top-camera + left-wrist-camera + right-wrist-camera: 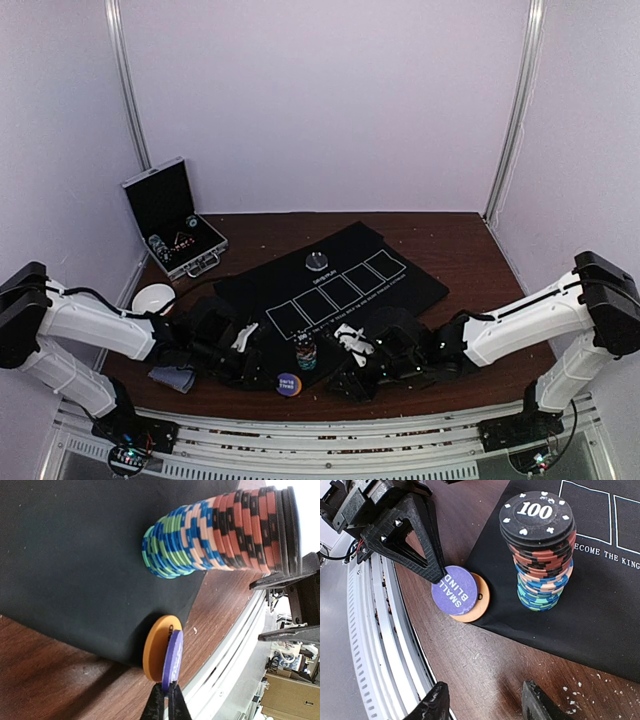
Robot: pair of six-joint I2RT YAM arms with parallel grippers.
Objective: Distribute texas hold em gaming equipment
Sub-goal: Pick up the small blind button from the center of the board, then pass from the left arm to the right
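A purple disc (455,590) marked SMALL BLIND lies partly over an orange disc (480,604) at the near edge of the black felt mat (600,605). My left gripper (167,687) is shut on the purple disc's (173,655) rim, and the orange disc (156,647) sits just behind it. A tall stack of multicoloured poker chips (540,550) stands on the mat right beside them. My right gripper (482,692) hangs open over bare wood, a little way short of the discs, holding nothing. A clear disc (318,261) rests on the mat's far part.
A silver case (175,228) stands open at the back left, with a red-and-white bowl (153,298) in front of it. A grey-blue bundle (172,378) lies under my left arm. The metal rail (320,440) runs along the table's near edge, close to the discs.
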